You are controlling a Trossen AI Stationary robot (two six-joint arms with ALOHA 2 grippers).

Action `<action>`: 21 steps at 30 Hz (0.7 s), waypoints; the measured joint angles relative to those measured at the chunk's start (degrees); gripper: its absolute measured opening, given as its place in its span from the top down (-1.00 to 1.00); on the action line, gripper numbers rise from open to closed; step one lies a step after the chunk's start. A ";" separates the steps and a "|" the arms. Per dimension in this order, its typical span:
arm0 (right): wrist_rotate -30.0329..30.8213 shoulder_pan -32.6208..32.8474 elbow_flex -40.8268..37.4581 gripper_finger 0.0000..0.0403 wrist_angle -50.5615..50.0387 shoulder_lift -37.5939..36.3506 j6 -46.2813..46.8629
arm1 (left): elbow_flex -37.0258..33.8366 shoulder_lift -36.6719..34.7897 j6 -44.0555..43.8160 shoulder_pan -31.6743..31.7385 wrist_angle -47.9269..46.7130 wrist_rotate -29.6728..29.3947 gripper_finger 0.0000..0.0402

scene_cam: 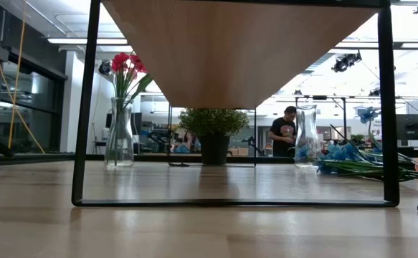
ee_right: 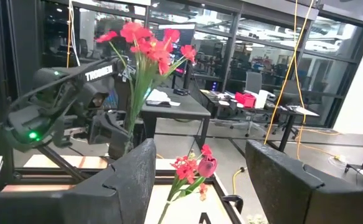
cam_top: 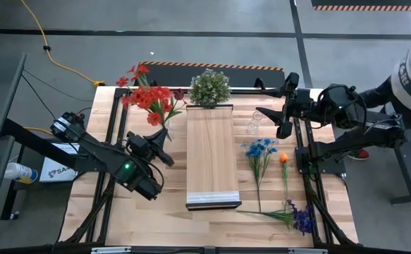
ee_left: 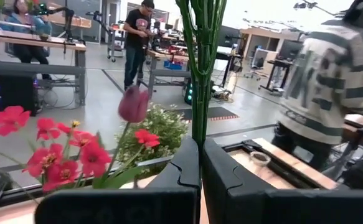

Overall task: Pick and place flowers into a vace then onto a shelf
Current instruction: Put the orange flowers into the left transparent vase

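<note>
From above, my left gripper (cam_top: 164, 134) fingers are clamped on the green stems of the red flowers (cam_top: 147, 95), blooms pointing away toward the worktop's far edge, left of the shelf (cam_top: 211, 155). My right gripper (cam_top: 270, 118) hovers by a glass vase (cam_top: 254, 123), fingers spread and empty; blue flowers (cam_top: 260, 149) lie nearby.

Left wrist: stems (ee_left: 200, 68) rise upright between my closed fingers (ee_left: 181, 168).

Right wrist: my fingers (ee_right: 131, 174) stand wide apart.

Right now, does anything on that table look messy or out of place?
Mostly tidy. Loose flowers still lie flat on the table: blue ones, an orange one and purple ones. A second glass vase stands empty. The left pincer is shut on the red bunch's stems.
</note>
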 joint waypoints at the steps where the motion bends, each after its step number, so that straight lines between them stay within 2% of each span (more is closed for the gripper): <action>1: 0.00 0.00 0.00 -0.17 0.00 0.00 -0.02 | -0.93 -0.32 -0.33 0.37 0.02 0.01 0.84; 10: 0.00 0.00 0.00 -0.17 0.13 0.00 0.00 | -7.56 -4.60 -0.36 4.37 -0.05 0.04 0.84; 17: 5.19 -0.02 0.00 -0.17 0.24 0.02 -0.24 | -11.24 -7.98 2.68 4.32 0.01 -0.07 0.84; 21: 5.73 -0.02 0.00 -0.17 0.28 0.02 -0.26 | -13.78 -9.47 2.65 4.34 0.00 -0.09 0.84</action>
